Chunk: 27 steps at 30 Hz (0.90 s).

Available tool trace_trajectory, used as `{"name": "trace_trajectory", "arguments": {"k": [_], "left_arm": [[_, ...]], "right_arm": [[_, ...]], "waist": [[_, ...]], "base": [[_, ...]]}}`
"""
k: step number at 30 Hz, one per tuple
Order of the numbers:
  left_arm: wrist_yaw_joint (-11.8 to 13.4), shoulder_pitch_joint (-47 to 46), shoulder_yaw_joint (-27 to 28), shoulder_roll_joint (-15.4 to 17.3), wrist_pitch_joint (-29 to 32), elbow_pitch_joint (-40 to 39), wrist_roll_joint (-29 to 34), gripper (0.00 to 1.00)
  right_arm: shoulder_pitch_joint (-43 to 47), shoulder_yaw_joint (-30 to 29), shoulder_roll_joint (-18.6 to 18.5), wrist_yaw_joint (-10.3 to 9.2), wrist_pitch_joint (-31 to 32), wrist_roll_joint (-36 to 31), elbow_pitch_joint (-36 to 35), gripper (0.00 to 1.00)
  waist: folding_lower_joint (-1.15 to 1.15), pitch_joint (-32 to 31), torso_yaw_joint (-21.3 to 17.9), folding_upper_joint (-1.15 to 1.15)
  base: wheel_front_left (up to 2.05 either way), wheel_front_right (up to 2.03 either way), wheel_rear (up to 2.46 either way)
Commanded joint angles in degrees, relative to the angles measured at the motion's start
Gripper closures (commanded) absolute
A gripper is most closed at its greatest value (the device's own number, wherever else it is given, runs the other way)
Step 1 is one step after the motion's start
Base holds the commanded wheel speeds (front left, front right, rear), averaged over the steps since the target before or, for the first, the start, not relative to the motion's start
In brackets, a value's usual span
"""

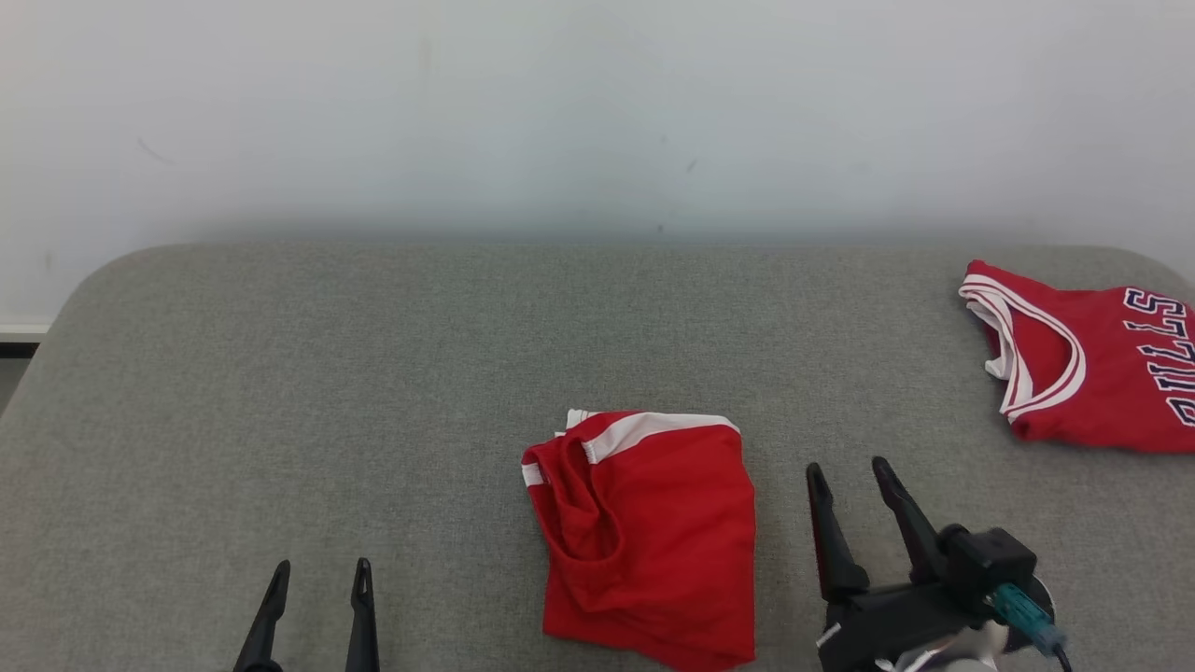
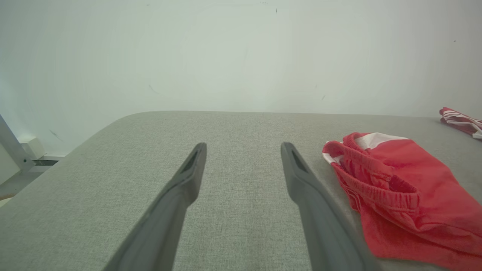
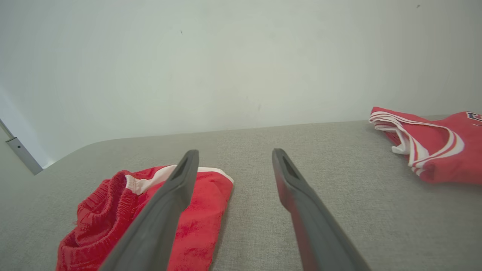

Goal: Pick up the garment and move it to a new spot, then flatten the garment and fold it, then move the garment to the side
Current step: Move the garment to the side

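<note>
Head looks down; low wrist views share the shorts (image 1: pixel 653 541).

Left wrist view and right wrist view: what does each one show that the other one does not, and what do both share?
Left wrist view: the left hand, open above bare cloth, and a white boxy fitting beside the corner of the grey cloth-covered table. Right wrist view: the right hand, open, one finger in front of the red shorts with a white stripe, and the white-trimmed openings of the red sleeveless jersey. Both: the shorts, the table, the pale wall and the jersey, a mere sliver in the left wrist view.
</note>
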Motion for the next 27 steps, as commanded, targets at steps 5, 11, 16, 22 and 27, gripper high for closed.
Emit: {"name": "trace_trajectory", "arguments": {"k": [5, 11, 16, 22, 27], "left_arm": [[-0.22, -0.63, -0.75, -0.02, -0.15, 0.50, -0.27, 0.00], [0.13, -0.85, -1.84, -0.02, -0.15, 0.58, -0.94, 0.00], [0.03, -0.75, -3.09, -0.02, -0.15, 0.96, -1.00, 0.00], [-0.34, -1.13, -3.20, -0.01, -0.15, 1.05, -0.85, 0.00], [-0.26, -1.65, -3.36, -0.01, -0.15, 0.99, -1.03, 0.00]], "right_arm": [[-10.69, 4.28, 0.07, 0.07, 1.30, -0.15, 14.67, 0.00], [-17.14, 4.46, 0.08, 0.07, 3.54, 1.53, 26.61, 0.00], [-20.20, 4.52, 0.07, 0.07, 3.52, 3.83, 35.38, 0.00], [-22.04, 6.40, 0.09, 0.07, 4.25, 7.74, 42.83, 0.00], [-22.24, 10.04, 0.12, 0.07, 6.12, 11.49, 46.19, 0.21]], "waist": [[0.00, -0.06, 1.85, 0.00], [0.00, -0.05, 3.85, 0.00], [0.00, 0.10, 6.03, 0.00], [0.00, 0.55, 8.13, 0.00], [0.00, 1.06, 8.82, 0.00]], "base": [[0.00, 0.00, 0.00], [0.00, 0.00, 0.00], [0.00, 0.00, 0.00], [0.00, 0.00, 0.00], [0.00, 0.00, 0.00]]}}
